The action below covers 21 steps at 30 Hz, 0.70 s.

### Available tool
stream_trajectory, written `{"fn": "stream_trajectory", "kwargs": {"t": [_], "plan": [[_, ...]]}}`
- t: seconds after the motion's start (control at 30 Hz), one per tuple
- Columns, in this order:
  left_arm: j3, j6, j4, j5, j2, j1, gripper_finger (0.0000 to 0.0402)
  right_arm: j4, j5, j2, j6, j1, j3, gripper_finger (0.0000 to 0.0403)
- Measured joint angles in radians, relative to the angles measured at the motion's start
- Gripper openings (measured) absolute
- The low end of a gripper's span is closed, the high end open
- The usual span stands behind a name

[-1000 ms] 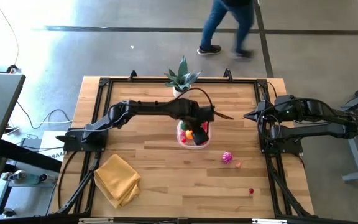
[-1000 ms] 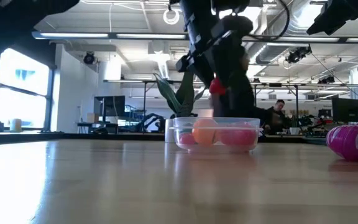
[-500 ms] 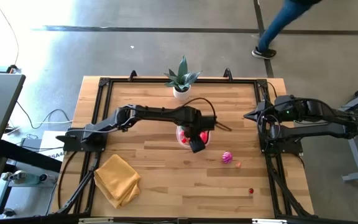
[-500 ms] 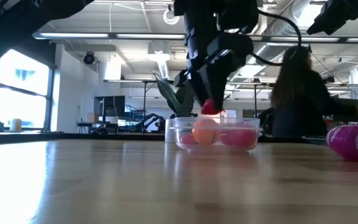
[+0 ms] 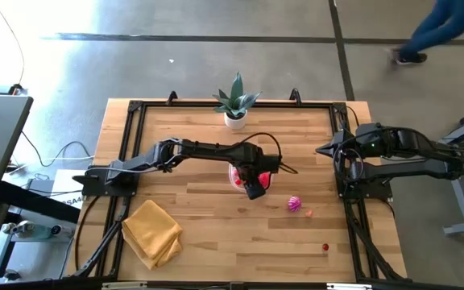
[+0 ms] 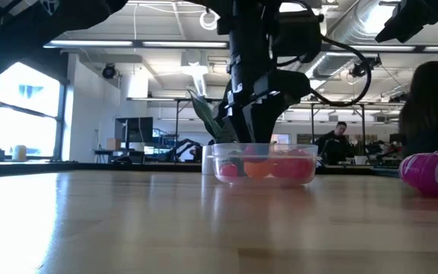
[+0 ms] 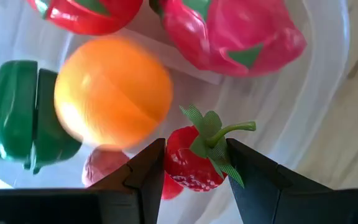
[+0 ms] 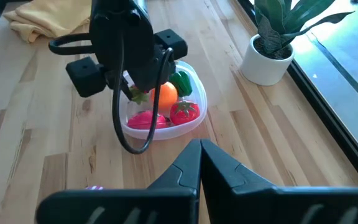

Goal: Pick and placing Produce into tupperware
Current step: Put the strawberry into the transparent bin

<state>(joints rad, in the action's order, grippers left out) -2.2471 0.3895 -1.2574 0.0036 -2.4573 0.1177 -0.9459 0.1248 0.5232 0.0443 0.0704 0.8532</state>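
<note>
On wood table [image 5: 208, 217], clear tupperware [image 8: 191, 118] of colourful produce [image 7: 114, 93].

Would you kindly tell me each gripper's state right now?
Left gripper: part open, holding a strawberry, over the tub.
Right gripper: shut, empty.

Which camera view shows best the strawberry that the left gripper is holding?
The left wrist view: the strawberry fills the space between the left gripper fingers, over the tub. The right wrist view shows only its green leaves beside the orange. In the high view the arm hides it, and in the low view it shows only as red through the tub's wall.
</note>
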Motion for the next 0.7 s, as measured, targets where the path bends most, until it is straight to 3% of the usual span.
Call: {"fn": "stream_trajectory", "kwargs": {"t": [0.7], "plan": [[-0.001,0.001,-0.01,0.003,-0.02,0.0,0.0152,0.0,0.0,0.0,0.0,0.0,0.0,0.0]]}}
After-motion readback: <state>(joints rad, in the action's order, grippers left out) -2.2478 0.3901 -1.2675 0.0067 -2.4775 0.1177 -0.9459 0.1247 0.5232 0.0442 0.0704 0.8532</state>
